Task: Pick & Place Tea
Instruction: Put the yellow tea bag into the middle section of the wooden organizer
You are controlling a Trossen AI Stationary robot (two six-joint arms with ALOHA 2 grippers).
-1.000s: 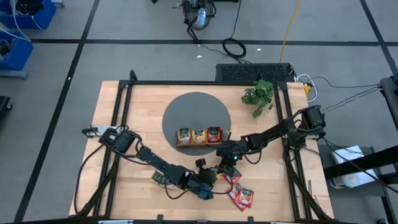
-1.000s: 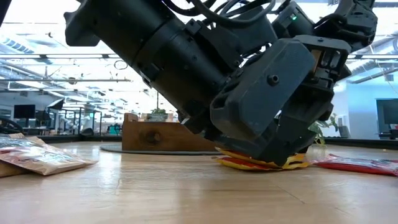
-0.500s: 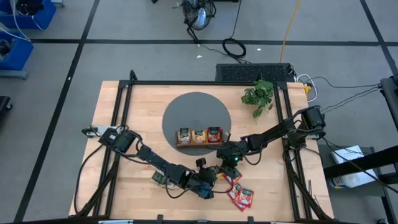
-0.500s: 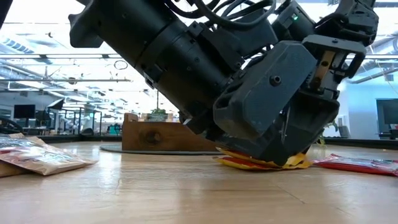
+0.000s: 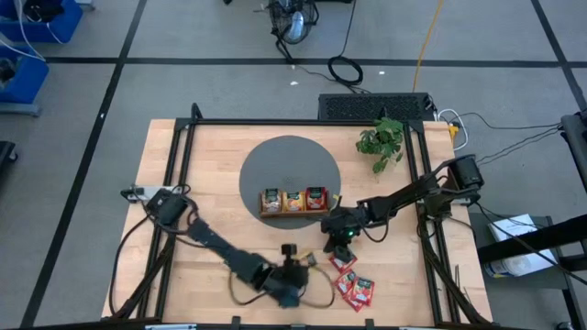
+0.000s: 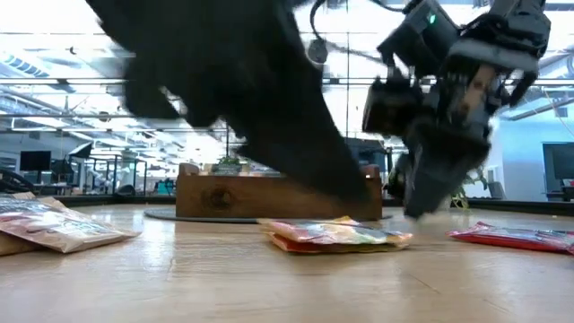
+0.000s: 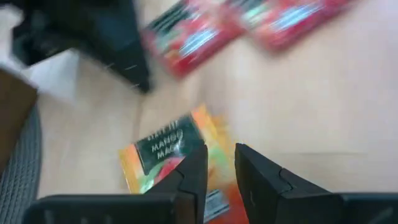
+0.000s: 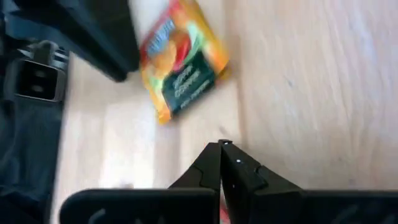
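- An orange-yellow tea sachet (image 6: 334, 235) is lying flat on the wooden surface (image 5: 211, 151), in front of the tray; the left wrist view is showing its "mango" label (image 7: 166, 148), and the right wrist view is showing the same sachet (image 8: 182, 61).
- In the low view it is resting on top of another orange-yellow sachet whose edge is peeking out beneath it.
- Red sachets (image 5: 356, 289) are lying just beside it on the surface, toward the right arm's side, and another red one (image 6: 511, 236) is showing at the low view's edge.
- 3 sachets are standing in the brown wooden tray (image 5: 293, 214), 1 per compartment, on the dark round mat (image 5: 289, 156).
- Further sachets (image 6: 54, 226) are lying well apart, on the left arm's side.
- The right claw (image 5: 337, 240) is hanging just above the surface near the orange-yellow sachet, its fingers (image 8: 219, 163) clenched together and gripping nothing.
- The left claw (image 5: 292, 280) is sitting near the surface's front edge, its fingers (image 7: 193, 171) parted with a narrow gap, released and empty, the orange-yellow sachet lying just ahead of them.
- A small green plant (image 5: 382, 140) is standing at the surface's far right corner.
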